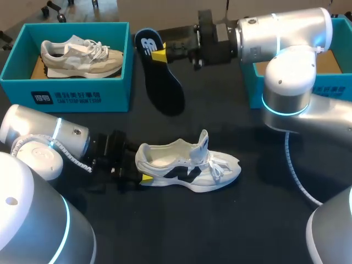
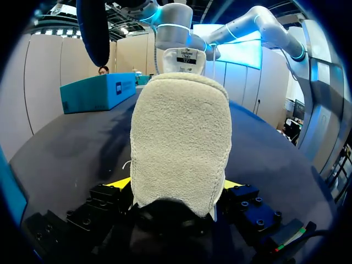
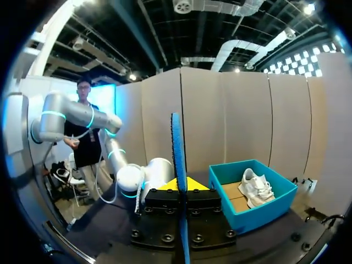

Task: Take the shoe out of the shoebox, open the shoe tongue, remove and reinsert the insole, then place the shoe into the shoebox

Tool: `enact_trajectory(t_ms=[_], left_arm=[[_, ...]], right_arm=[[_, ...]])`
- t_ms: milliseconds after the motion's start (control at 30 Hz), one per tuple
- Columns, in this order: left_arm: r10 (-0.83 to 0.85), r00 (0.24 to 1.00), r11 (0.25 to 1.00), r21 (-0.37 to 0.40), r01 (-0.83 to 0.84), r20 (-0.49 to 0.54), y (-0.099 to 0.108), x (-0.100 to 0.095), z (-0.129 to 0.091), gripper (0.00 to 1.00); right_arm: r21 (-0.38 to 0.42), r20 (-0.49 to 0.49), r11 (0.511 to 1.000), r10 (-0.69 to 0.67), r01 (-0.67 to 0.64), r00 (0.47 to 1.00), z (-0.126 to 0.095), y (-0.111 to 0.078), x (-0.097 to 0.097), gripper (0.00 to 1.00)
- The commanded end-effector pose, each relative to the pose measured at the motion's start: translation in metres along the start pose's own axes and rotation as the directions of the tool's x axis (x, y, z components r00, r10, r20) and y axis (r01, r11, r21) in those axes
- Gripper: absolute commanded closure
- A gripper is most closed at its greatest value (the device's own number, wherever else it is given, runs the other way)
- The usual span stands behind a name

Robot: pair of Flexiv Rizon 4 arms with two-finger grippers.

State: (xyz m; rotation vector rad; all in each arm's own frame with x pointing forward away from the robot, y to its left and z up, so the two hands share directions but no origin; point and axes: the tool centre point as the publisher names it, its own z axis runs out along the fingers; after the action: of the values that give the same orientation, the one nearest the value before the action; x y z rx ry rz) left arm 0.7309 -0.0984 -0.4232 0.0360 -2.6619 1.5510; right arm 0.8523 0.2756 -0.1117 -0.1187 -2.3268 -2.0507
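Clamping the heel of the white shoe point(image 1: 190, 170), the left pincer point(image 1: 144, 177) comes in low from the near left, and the shoe sits sole-down on the dark counter point(image 1: 231, 225) with its toe pointing right. Look at the tongue point(image 1: 204, 141): it stands straight up, the mouth of the shoe gapes wide, and the laces point(image 1: 220, 165) lie loose over the front. From the left wrist view, the fuzzy heel point(image 2: 180, 143) fills the space ahead of the left pincer point(image 2: 176, 190), with a yellow tip pressed against it on either side.

Up at the back, the right arm reaches across from the right, and the right pincer point(image 1: 159, 55) pinches the dark insole point(image 1: 165, 82) near one end. It hangs in the air above the counter, well apart from the shoe. Its own wrist view shows the insole point(image 3: 177, 165) edge-on, a thin blue blade standing upright between the closed fingers of the right pincer point(image 3: 181, 187).

Around them: the left shoebox point(image 1: 77, 93), teal, sits at the far left and carries a beige shoe point(image 1: 82, 55), just beside the dangling insole. The right shoebox point(image 1: 335, 88) is half hidden behind the right arm's elbow; its inside cannot be judged. From the left wrist, that box point(image 2: 99, 92) lies ahead beyond the shoe, and the insole point(image 2: 93, 27) hangs overhead.
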Motion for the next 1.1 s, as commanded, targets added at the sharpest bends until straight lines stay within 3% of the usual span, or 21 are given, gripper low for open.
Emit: enact_trajectory(t_ms=[33,400,867,1100], left_arm=[[-0.001,1.000,1.000,-0.004,0.001,-0.002,0.001,-0.001,0.002,1.00],[-0.001,1.000,1.000,-0.004,0.001,-0.002,0.001,-0.001,0.002,1.00],[-0.001,1.000,1.000,-0.004,0.001,-0.002,0.001,-0.001,0.002,1.00],[-0.001,1.000,1.000,-0.004,0.001,-0.002,0.001,-0.001,0.002,1.00]], right_arm=[[0.013,-0.006,0.998,0.058,-0.058,0.998,-0.012,0.012,0.007,1.00],[0.029,-0.102,0.973,0.233,-0.231,0.967,-0.019,0.050,0.025,1.00],[-0.011,-0.068,0.947,0.320,-0.322,0.945,-0.035,0.096,0.070,1.00],[0.017,-0.052,0.926,0.378,-0.378,0.924,-0.043,0.112,0.094,1.00]])
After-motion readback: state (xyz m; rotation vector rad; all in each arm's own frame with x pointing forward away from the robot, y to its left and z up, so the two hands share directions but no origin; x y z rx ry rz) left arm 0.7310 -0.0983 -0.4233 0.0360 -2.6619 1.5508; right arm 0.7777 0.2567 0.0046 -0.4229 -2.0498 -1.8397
